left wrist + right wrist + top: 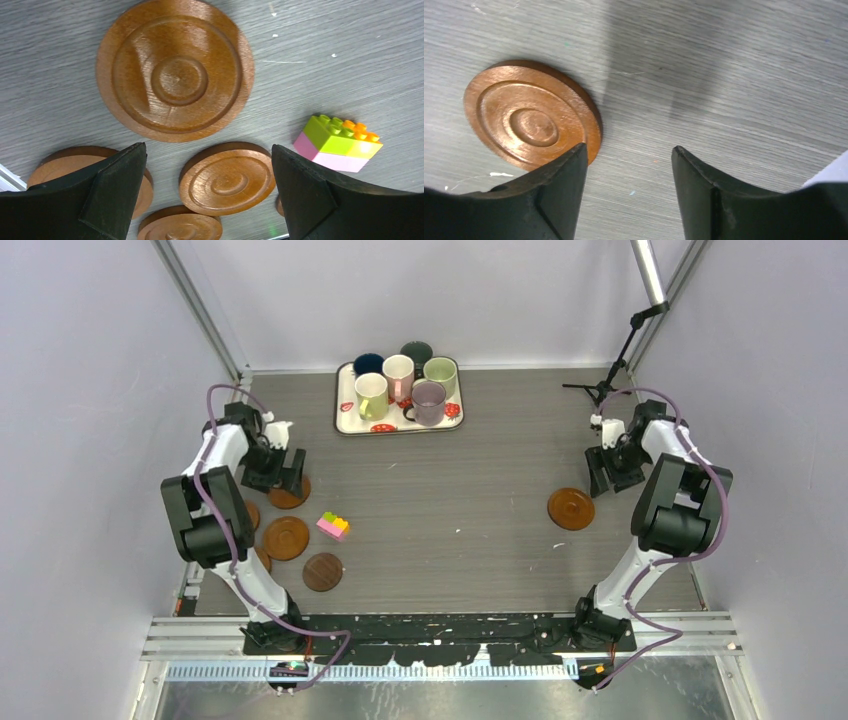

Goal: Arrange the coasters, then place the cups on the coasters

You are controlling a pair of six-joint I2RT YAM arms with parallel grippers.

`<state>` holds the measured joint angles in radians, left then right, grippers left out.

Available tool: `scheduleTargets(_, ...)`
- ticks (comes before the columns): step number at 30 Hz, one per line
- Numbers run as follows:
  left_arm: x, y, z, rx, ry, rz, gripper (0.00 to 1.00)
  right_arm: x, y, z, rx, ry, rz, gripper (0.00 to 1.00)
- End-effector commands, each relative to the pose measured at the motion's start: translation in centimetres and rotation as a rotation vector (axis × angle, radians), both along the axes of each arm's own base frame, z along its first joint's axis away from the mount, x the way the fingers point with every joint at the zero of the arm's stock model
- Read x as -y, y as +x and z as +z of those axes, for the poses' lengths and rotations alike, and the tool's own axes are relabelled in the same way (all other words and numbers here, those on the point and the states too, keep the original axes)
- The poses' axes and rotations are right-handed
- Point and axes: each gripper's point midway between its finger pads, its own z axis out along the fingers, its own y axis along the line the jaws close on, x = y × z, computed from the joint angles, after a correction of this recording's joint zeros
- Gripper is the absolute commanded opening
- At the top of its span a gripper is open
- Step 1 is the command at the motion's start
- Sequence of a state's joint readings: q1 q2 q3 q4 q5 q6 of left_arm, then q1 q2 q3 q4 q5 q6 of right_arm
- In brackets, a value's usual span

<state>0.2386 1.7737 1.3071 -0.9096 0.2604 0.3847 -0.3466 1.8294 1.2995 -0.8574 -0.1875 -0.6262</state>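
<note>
Toward the near-left corner of the surface [450, 530], five coasters [286, 537] lie flat and close together, two partly hidden under the left arm. A small plastic block [334, 526] sits just beside them toward the middle. Over the farthest of the five hangs the left tool [280, 465], its fingers spread wide and empty. By the right edge the sixth coaster [571, 508] lies alone. The right tool [605, 475] stands just beyond it, partly spread with only bare surface in the gap, so the disc sits outside one finger, toward the middle. Each coaster is a thin, round, brown wooden disc, most of them glossy with ringed grooves. Having no long axis, it can likely be pinched across the rim from any side, though so low an edge calls for fingers right down at the grey woodgrain. At the far edge, six glazed cups [400, 385] stand packed on a strawberry-print tray [345, 418], none on a coaster.
</note>
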Motion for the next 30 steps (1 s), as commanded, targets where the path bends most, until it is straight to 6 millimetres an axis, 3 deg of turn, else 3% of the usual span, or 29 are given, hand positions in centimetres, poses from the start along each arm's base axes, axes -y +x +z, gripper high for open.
scheduleTargets(1, -1.8, 0.7, 0.5, 0.022, 0.027, -0.007, 0.97, -2.4, 0.1, 2.4, 0.040, 0.082, 0.038, 0.73)
scheduleTargets(7, -3.1, 1.4, 0.1, 0.024, 0.050, 0.011, 0.97, -4.4, 0.3, 2.3, 0.053, 0.057, 0.065, 0.79)
scheduleTargets(19, -4.9, 1.8, -0.7, 0.031, 0.092, 0.024, 1.00, -3.6, 0.5, -1.8, 0.029, -0.128, 0.113, 0.81)
scheduleTargets(26, -5.8, 2.0, -1.6, 0.019, 0.119, 0.014, 0.99, -0.8, 2.3, -2.2, 0.050, -0.193, 0.052, 0.58)
scheduleTargets(30, -6.4, 2.4, -2.1, 0.023, 0.143, 0.017, 0.97, 0.8, 3.2, -2.3, 0.044, -0.195, 0.024, 0.50)
